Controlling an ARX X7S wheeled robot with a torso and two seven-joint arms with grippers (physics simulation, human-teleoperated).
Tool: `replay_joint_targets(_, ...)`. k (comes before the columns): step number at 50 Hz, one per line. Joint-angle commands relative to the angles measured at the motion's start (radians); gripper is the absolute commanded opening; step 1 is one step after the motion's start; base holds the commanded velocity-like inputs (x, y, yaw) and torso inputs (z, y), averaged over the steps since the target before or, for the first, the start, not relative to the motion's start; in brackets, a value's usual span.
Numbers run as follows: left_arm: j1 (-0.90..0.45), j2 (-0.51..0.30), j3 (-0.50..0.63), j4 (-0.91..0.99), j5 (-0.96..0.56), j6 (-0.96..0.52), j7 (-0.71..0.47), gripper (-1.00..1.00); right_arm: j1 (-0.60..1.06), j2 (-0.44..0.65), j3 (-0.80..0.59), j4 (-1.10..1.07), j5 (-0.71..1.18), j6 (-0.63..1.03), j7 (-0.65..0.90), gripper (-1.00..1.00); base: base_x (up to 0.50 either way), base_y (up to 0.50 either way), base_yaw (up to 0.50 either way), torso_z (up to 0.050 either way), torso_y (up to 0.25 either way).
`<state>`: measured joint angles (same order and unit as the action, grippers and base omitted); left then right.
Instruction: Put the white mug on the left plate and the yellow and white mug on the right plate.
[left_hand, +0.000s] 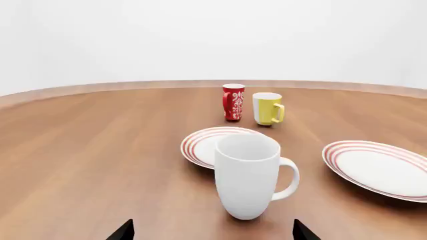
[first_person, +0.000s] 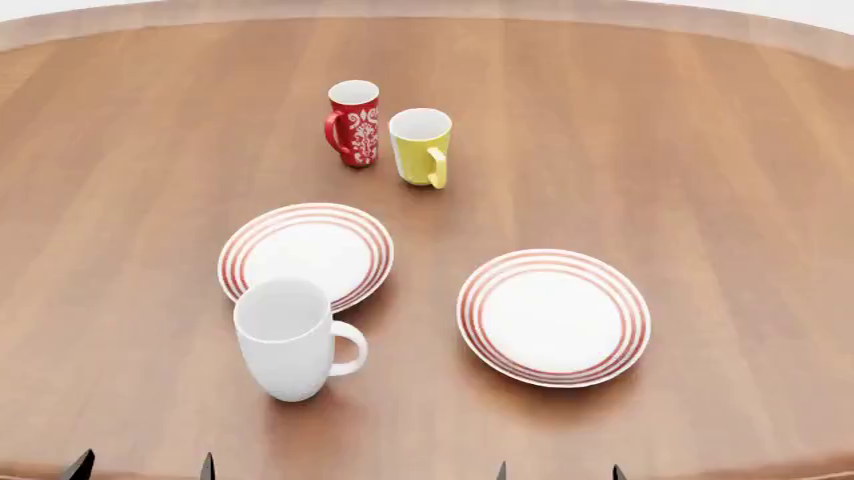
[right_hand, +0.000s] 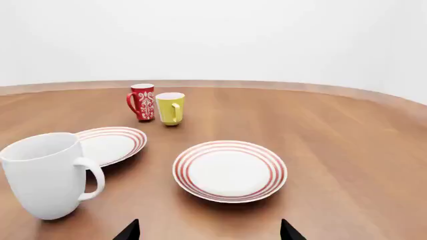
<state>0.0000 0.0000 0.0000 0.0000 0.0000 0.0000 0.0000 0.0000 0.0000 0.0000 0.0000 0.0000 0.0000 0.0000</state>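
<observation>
Standing upright at 6 o'clock of the left plate (first_person: 307, 255), the white mug (first_person: 286, 340) looks rigid, glossy, likely slippery and breakable; grasp across its body, handle at 3 o'clock. The yellow and white mug (first_person: 420, 146) waits at 12 o'clock. Both grippers spread wide, holding nothing.

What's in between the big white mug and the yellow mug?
The left plate lies between the white mug and the yellow and white mug, then bare table. The head view shows it best.
</observation>
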Motion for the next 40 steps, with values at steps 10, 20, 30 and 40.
replay_joint_targets(10,0.039,-0.051,0.031,0.110,-0.104,-0.064,-0.023,1.00,-0.034,0.054,-0.048,-0.125,-0.003,0.039,0.055,1.00,0.00,0.00,0.00,0.000,0.000)
replay_joint_targets(20,0.030,-0.068,0.052,0.130,-0.091,-0.084,-0.065,1.00,-0.026,0.076,-0.067,-0.148,0.007,0.051,0.069,1.00,0.00,0.00,0.46,0.000,0.000)
replay_joint_targets(30,0.032,-0.084,0.084,0.145,-0.079,-0.079,-0.082,1.00,-0.014,0.089,-0.093,-0.126,0.013,0.043,0.072,1.00,0.00,0.00,0.50,0.000,0.000)
replay_joint_targets(40,0.036,-0.093,0.084,0.161,-0.095,-0.076,-0.103,1.00,-0.017,0.102,-0.119,-0.129,0.013,0.047,0.081,1.00,0.00,0.00,0.50,0.000,0.000)
